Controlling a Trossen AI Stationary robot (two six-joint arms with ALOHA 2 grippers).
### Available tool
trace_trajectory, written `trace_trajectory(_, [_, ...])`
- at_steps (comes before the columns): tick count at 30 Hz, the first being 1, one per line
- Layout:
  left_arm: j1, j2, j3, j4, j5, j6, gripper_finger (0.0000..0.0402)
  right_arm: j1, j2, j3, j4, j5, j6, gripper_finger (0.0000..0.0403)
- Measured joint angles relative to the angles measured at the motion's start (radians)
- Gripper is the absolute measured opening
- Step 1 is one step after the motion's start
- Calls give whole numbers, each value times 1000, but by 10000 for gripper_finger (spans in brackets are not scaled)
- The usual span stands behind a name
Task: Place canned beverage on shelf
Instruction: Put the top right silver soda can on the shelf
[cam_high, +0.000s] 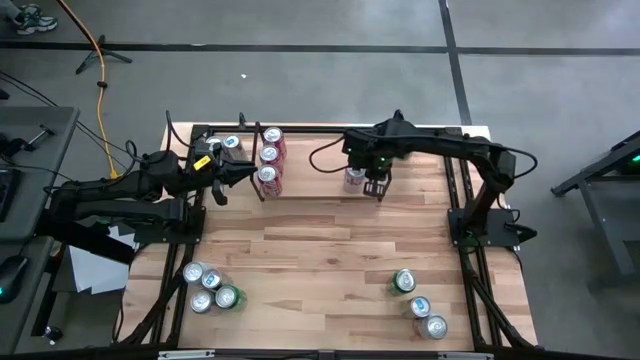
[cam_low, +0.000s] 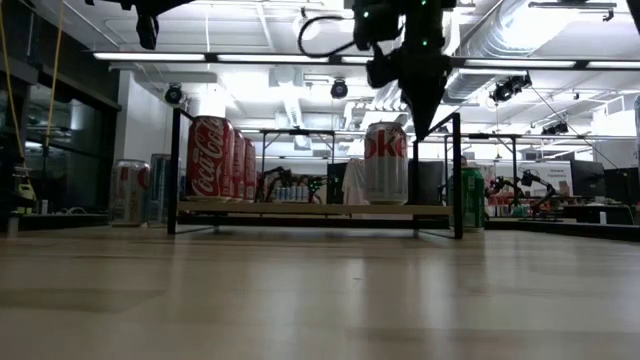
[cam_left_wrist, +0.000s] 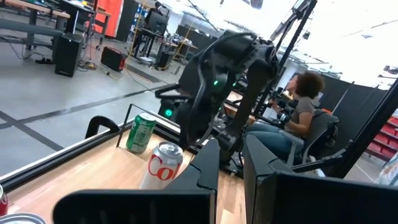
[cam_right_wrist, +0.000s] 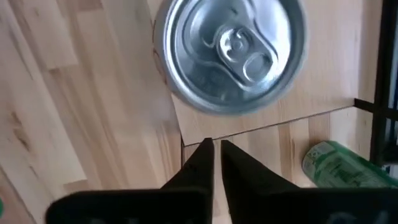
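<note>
Can (cam_low: 386, 163) upright on shelf (cam_low: 300, 209), long axis vertical.

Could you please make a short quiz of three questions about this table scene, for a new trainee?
1. True or false: the right gripper holds the silver Diet Coke can.
2. On which side of the shelf do the red Coca-Cola cans stand in the low view? A) its left end B) its right end C) its middle
3. Fill in: in the high view, the left gripper is near the shelf's ____ end.

Key
1. False. Its fingers are shut just beside the can and grip nothing.
2. A.
3. Left.
</note>
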Motion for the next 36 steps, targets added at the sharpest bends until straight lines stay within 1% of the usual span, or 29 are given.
trace_trajectory(3, [0, 0, 0, 0, 0, 0, 0, 0, 21, 0, 2, 27, -8, 8])
trace_trajectory(7, [0, 0, 0, 0, 0, -6, 0, -2, 34, 0, 36, 30, -5, 3])
trace_trajectory(11, [0, 0, 0, 0, 0, -6, 0, -2, 33, 0, 111, 28, 15, 3])
trace_trajectory(17, [0, 0, 0, 0, 0, -1, 0, -2, 48, 0, 179, 27, 25, 1])
trace_trajectory(21, [0, 0, 0, -1, 0, -1, 0, 0, 79, 0, 258, 10, 41, 0])
trace_trajectory(27, [0, 0, 0, -1, 0, -3, 0, 6, 135, 0, 343, 13, 39, 0])
trace_trajectory(31, [0, 0, 0, -1, 0, -8, 0, 6, 157, 0, 401, 47, 38, 0])
trace_trajectory(36, [0, 0, 0, -1, 0, -8, 0, 6, 170, 0, 466, 115, 14, 0])
